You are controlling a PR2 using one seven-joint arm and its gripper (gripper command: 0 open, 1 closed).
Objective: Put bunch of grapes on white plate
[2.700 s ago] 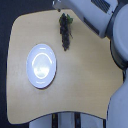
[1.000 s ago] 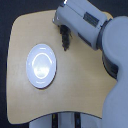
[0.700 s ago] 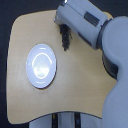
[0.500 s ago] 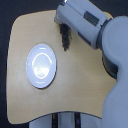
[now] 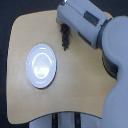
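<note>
Item: grapes [image 5: 65, 39], lying on surface [image 5: 80, 85], plate [image 5: 42, 65] apart. End effector [image 5: 64, 27] hovering over bunch; open/closed: can't tell. Step: grasping. Next: lift, carry to plate.

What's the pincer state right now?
Pincer: cannot tell; the arm hides its jaws, directly over the bunch of grapes on the table.

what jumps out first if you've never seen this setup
The big grey-white robot arm fills the upper right of the exterior view, reaching over the wooden table. Beneath its end lies the dark bunch of grapes, partly covered. The white plate sits bare to the left, apart from the grapes.
</note>
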